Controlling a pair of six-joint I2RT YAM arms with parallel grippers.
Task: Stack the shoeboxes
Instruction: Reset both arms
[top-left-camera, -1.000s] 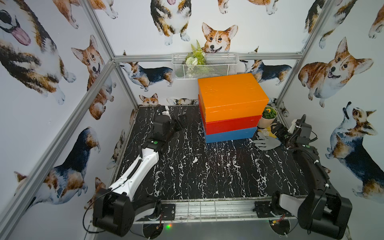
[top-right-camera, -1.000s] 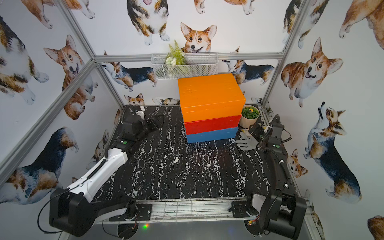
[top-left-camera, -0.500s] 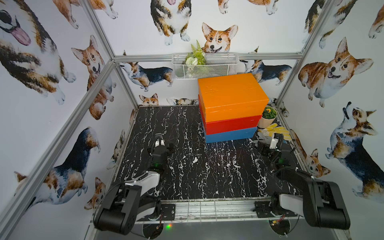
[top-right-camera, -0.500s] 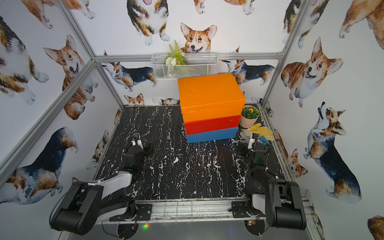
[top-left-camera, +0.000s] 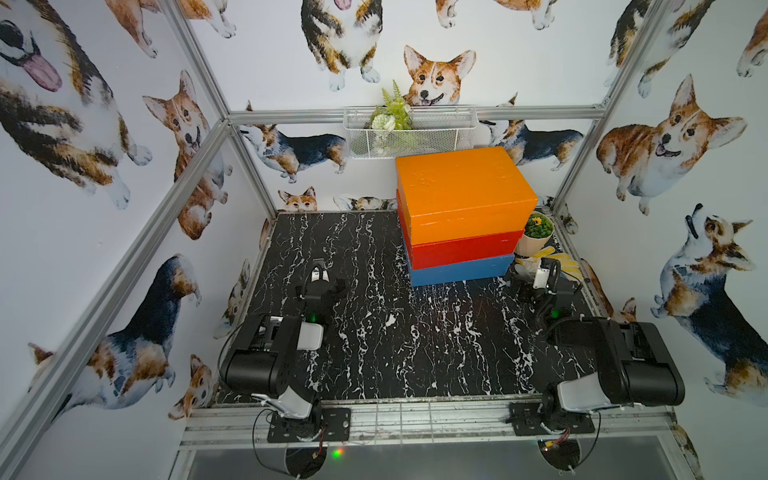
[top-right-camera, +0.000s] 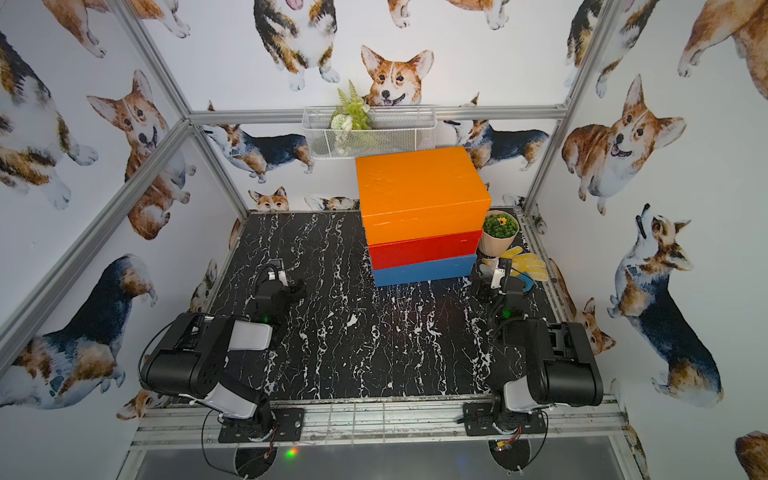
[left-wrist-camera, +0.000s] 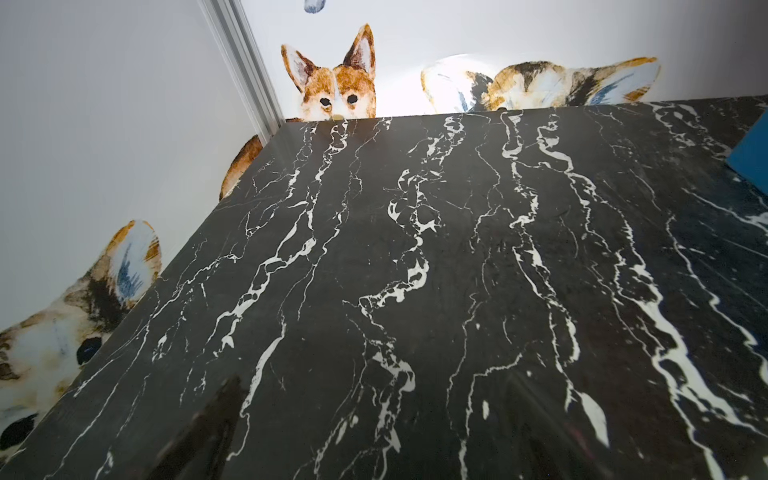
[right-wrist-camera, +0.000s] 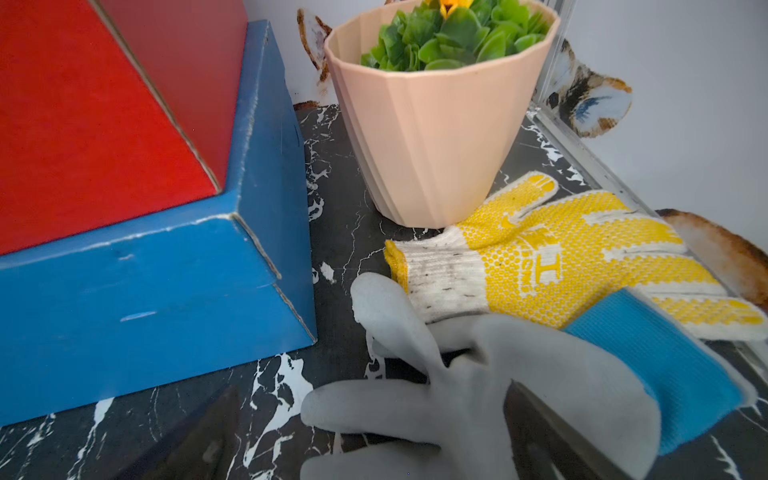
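Note:
The three shoeboxes stand in one stack at the back right of the black marble table: the orange box (top-left-camera: 461, 183) (top-right-camera: 415, 183) on top, the red box (top-left-camera: 461, 249) (top-right-camera: 424, 249) (right-wrist-camera: 83, 124) under it, and the blue box (top-left-camera: 457, 272) (top-right-camera: 424, 272) (right-wrist-camera: 145, 282) at the bottom. My left gripper (top-left-camera: 321, 286) (top-right-camera: 279, 286) (left-wrist-camera: 374, 457) sits low over bare table, well left of the stack, open and empty. My right gripper (top-left-camera: 540, 286) (top-right-camera: 496, 286) (right-wrist-camera: 374, 449) is open, low beside the blue box's right front corner, with a grey glove lying between its fingers.
A pink flower pot (top-left-camera: 536, 232) (right-wrist-camera: 428, 137) stands right of the stack. A yellow glove (top-left-camera: 561, 264) (right-wrist-camera: 561, 257) and a grey glove with a blue cuff (right-wrist-camera: 498, 374) lie in front of it. A wire basket (top-left-camera: 409, 133) hangs on the back wall above the stack.
My left gripper has drawn back from the stack's side, and both arms have folded down toward the front. The right gripper's jaws have widened. The stack has not moved.

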